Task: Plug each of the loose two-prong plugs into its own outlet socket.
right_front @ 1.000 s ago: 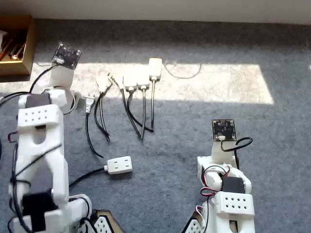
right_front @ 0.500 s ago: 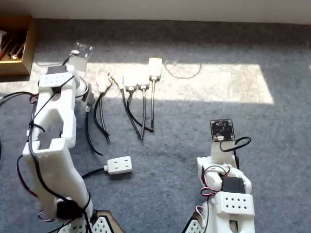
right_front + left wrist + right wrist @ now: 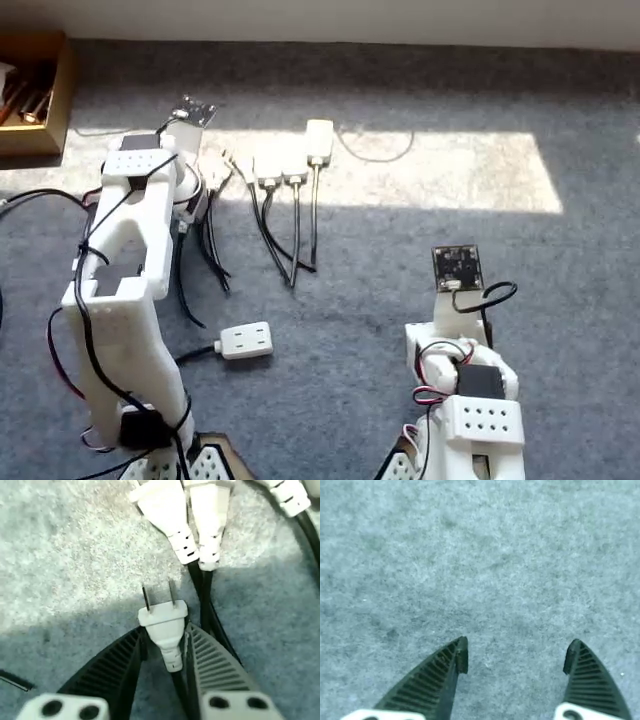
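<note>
A white two-prong plug (image 3: 162, 622) lies on the grey carpet with its prongs pointing away from the wrist. My left gripper (image 3: 166, 635) is part open around its body, one finger on each side. Two more white plugs (image 3: 165, 505) on black cords lie just beyond it. From above, the left arm (image 3: 140, 210) stretches over the left end of a row of white plugs (image 3: 280, 165). A white outlet socket (image 3: 246, 340) lies on the carpet nearer the arm bases. The right arm (image 3: 458, 268) stands apart at the right, and my right gripper (image 3: 515, 655) is open over bare carpet.
A wooden box (image 3: 35, 95) sits at the far left corner. Black cords (image 3: 290, 240) trail from the plugs toward the middle. A thin cord loop (image 3: 375, 150) lies in the sunlit patch. Open carpet extends right of the plugs.
The left arm has swung forward and to the right, from beside the plugs to over the leftmost plug. The right arm has hardly moved.
</note>
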Controlling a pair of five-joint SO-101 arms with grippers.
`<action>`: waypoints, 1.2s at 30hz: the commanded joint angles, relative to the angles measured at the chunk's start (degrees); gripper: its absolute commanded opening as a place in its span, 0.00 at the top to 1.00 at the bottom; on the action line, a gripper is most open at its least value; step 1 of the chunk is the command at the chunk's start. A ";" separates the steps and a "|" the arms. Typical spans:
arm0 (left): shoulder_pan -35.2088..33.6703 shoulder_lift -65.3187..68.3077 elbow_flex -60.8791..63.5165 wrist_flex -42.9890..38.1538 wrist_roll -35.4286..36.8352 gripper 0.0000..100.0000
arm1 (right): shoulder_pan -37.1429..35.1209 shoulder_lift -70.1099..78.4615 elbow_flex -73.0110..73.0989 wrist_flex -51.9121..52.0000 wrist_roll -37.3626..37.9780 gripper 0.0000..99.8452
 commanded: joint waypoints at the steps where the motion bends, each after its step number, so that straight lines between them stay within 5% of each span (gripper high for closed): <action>1: 1.45 -0.13 -1.01 2.90 0.26 0.86 | -0.48 -0.66 -0.40 -0.75 0.44 0.70; 9: 1.63 -1.27 -2.51 3.16 0.00 0.99 | -0.48 -0.66 -0.22 -0.75 0.44 0.70; 14: 4.35 -7.60 -16.92 20.57 -0.09 1.00 | -0.48 -0.66 -0.22 -0.92 0.44 0.70; 18: 13.14 -13.49 -27.82 35.08 -0.53 1.00 | -0.48 -0.66 -0.22 -0.92 0.44 0.70; 29: 47.96 -28.53 1.01 29.10 -2.20 1.00 | 7.96 -0.75 -1.54 -0.57 0.44 0.70; 36: 56.31 -28.09 6.46 19.08 0.62 0.96 | 16.40 -0.75 -2.59 7.60 6.42 0.70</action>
